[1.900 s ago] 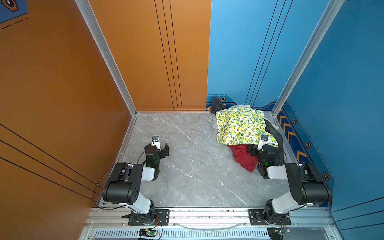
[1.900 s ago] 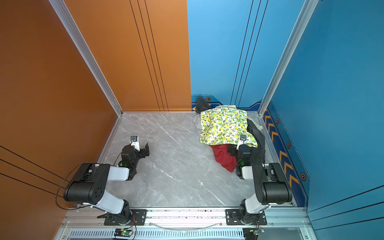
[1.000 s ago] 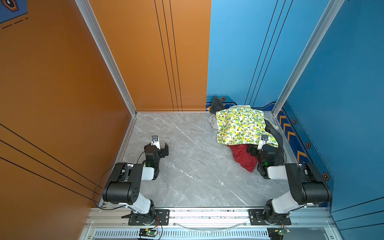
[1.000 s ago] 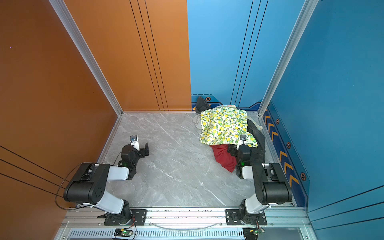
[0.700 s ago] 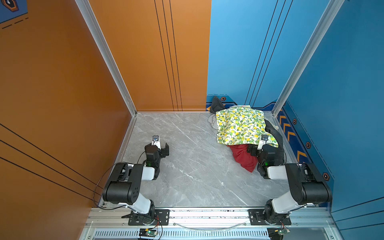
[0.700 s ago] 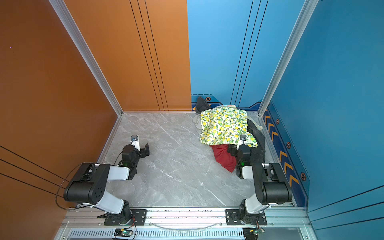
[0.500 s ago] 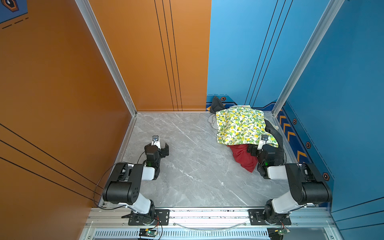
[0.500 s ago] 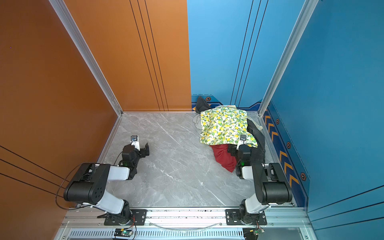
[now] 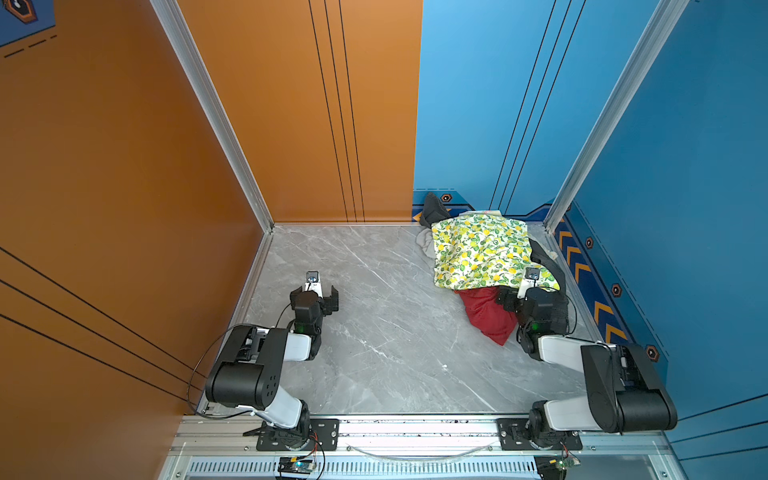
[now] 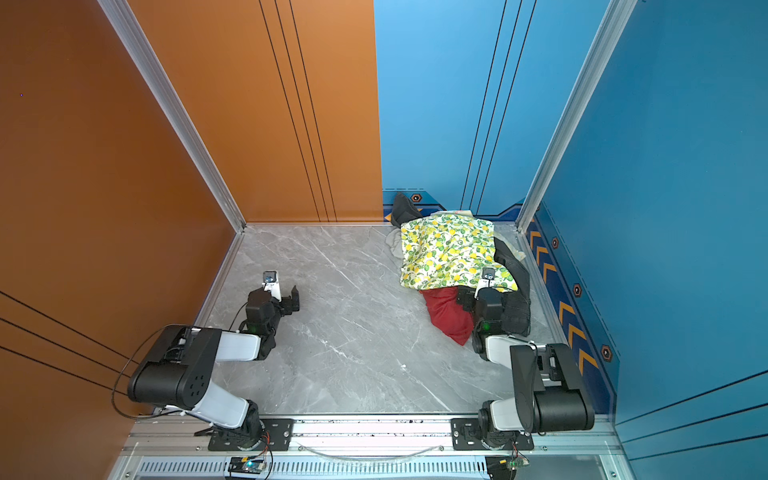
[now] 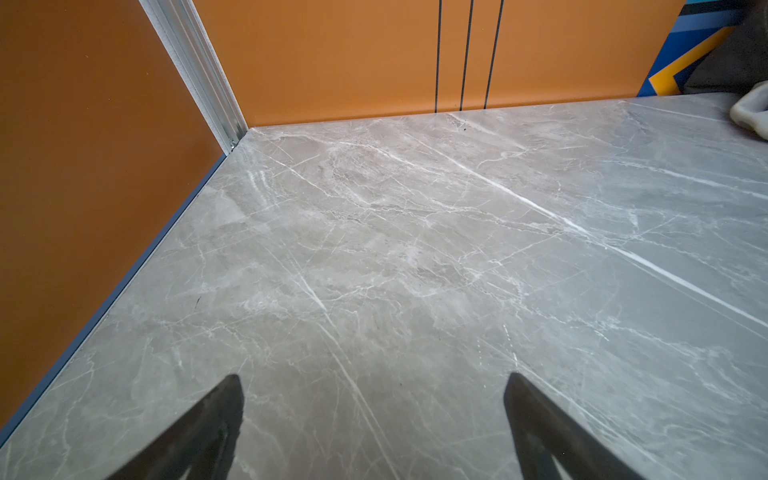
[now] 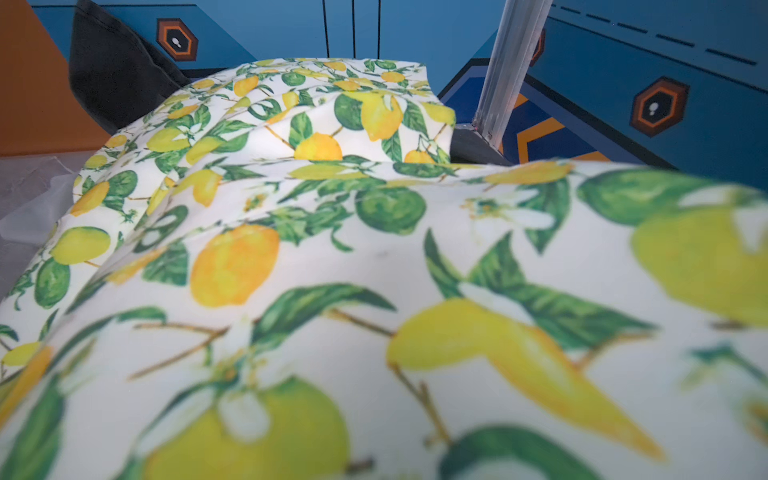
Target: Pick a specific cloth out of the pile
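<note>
The cloth is plain deep red and lies crumpled on the marble floor. Its far part is tucked under the near edge of the pile. On top of the pile lies a lemon-print cloth, which fills the right wrist view and hides that gripper's fingers. My right gripper sits at the pile's near edge beside the red cloth, one finger standing wide; nothing shows between its jaws. Far to the left, my left gripper is open over bare floor.
A black cloth leans on the back wall, and another dark one lies along the pile's right side. A pale grey piece pokes out on the left. Orange wall and blue wall enclose the floor.
</note>
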`<act>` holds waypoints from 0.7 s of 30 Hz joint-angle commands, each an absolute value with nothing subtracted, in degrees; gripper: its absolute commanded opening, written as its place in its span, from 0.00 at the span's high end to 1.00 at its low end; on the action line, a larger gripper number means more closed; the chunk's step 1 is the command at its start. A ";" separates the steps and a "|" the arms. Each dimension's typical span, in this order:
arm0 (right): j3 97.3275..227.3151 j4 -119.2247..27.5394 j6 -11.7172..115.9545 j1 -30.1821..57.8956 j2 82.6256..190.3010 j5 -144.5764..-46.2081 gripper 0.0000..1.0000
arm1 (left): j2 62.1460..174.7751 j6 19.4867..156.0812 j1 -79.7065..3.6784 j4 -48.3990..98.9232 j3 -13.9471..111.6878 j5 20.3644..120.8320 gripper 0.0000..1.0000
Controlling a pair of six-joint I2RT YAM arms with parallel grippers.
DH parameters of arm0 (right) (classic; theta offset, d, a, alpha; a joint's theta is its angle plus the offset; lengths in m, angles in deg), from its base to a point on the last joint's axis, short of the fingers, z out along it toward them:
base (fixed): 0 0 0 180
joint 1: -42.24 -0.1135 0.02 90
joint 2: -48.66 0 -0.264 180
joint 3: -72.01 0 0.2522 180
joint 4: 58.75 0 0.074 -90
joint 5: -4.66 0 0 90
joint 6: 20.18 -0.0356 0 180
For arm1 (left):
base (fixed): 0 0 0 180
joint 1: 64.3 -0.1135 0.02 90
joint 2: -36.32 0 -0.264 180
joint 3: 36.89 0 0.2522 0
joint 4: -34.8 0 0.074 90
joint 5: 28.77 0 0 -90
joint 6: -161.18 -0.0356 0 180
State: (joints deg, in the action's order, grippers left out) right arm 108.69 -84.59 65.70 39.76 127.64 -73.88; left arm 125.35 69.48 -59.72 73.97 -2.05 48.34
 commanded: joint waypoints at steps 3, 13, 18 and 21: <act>112.14 -69.06 60.97 39.16 119.81 -66.82 0.00 | 121.83 68.97 -59.43 59.58 4.86 47.36 0.02; 121.34 -41.57 48.83 38.16 112.60 -62.82 0.00 | 120.77 73.96 -53.22 25.76 24.02 44.84 0.02; 123.96 -32.19 45.54 36.61 110.42 -64.38 0.00 | 120.16 76.92 -47.84 14.94 30.50 46.25 0.02; 125.52 -27.31 43.71 35.30 108.91 -64.23 0.00 | 119.27 77.39 -44.12 11.73 32.48 47.61 0.02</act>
